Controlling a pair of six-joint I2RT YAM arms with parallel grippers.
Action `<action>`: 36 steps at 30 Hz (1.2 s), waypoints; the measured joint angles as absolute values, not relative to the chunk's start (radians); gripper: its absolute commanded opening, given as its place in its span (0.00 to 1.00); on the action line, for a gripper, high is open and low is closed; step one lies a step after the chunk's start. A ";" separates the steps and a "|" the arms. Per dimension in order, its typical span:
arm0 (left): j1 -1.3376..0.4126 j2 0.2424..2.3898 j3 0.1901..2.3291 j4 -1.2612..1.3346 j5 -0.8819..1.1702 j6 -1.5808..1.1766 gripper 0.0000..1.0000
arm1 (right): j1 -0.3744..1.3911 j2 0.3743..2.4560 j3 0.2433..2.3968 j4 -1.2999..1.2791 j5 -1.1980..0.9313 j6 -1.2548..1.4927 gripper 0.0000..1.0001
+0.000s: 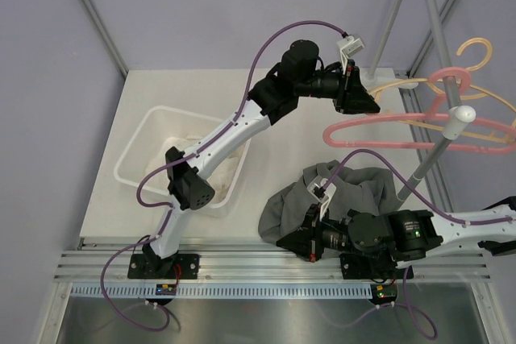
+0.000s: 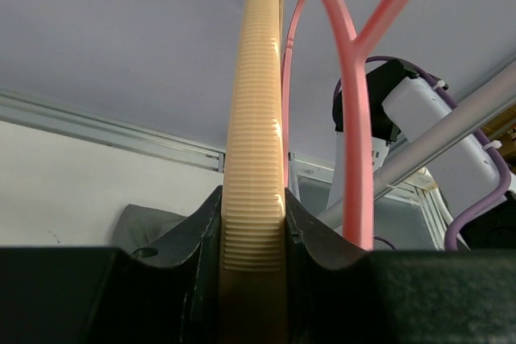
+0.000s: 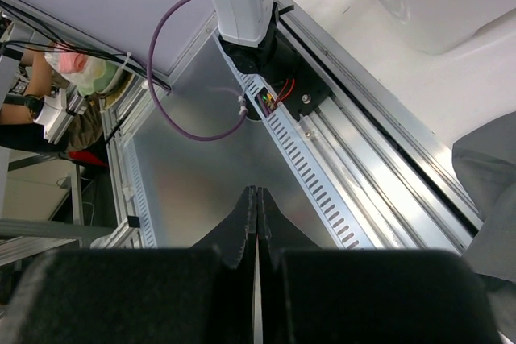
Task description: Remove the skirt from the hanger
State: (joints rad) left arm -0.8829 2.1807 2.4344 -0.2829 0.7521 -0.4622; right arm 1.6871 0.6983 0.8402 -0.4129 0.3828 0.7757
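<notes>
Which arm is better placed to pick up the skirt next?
Right, probably: the right hand is next to the skirt, shut and empty; the left hand is shut on a beige hanger.

You have no readable text, label, brand or number in any view; the small board (image 1: 168,288) at the left arm's base shows nothing legible.

Reaches to upper right of centre with left arm (image 1: 234,130), clamps left gripper (image 1: 360,94) on tan hanger (image 2: 254,118); lies low at bottom right with right arm (image 1: 459,227), points right gripper (image 1: 309,235) left, fingers (image 3: 242,223) pressed together.
</notes>
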 measured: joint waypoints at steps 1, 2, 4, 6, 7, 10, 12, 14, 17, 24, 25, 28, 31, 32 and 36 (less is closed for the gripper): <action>-0.884 2.181 2.435 -0.270 0.755 -0.468 0.00 | 1.687 0.698 0.834 -0.411 0.384 0.776 0.00; -0.885 2.181 2.436 -0.255 0.757 -0.473 0.00 | 1.687 0.698 0.830 -0.411 0.384 0.776 0.00; -0.884 2.181 2.436 -0.231 0.757 -0.481 0.00 | 1.687 0.698 0.828 -0.411 0.384 0.776 0.00; -0.884 2.181 2.436 -0.222 0.757 -0.484 0.00 | 1.687 0.698 0.828 -0.410 0.384 0.776 0.00; -0.883 2.181 2.436 -0.218 0.757 -0.484 0.00 | 1.687 0.698 0.828 -0.410 0.384 0.776 0.00; -0.881 2.180 2.436 -0.216 0.753 -0.480 0.00 | 1.687 0.698 0.828 -0.408 0.384 0.776 0.00; -0.881 2.180 2.436 -0.216 0.748 -0.474 0.00 | 1.689 0.698 0.828 -0.408 0.384 0.778 0.00; -0.878 2.175 2.431 -0.216 0.739 -0.464 0.00 | 1.690 0.698 0.824 -0.406 0.384 0.781 0.00; -0.873 2.152 2.411 -0.216 0.733 -0.456 0.00 | 1.692 0.698 0.820 -0.405 0.385 0.783 0.00; -0.854 2.094 2.410 -0.234 0.706 -0.395 0.00 | 1.695 0.694 0.814 -0.400 0.393 0.785 0.00; -0.853 2.088 2.407 -0.237 0.702 -0.390 0.00 | 1.695 0.692 0.812 -0.400 0.397 0.786 0.00; -0.847 2.050 2.370 -0.255 0.688 -0.354 0.00 | 1.695 0.682 0.807 -0.397 0.403 0.789 0.00; -0.843 2.025 2.322 -0.252 0.675 -0.332 0.00 | 1.695 0.674 0.807 -0.393 0.403 0.790 0.00; -0.843 2.013 2.296 -0.250 0.669 -0.326 0.00 | 1.695 0.671 0.807 -0.393 0.404 0.790 0.00; -0.841 1.969 2.193 -0.245 0.652 -0.304 0.00 | 1.695 0.659 0.807 -0.394 0.408 0.793 0.00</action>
State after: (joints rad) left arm -0.8413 1.9690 2.1925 -0.2455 0.6518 -0.3042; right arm 1.6955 0.6590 0.8070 -0.3943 0.4076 0.7925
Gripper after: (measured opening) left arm 0.299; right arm 0.008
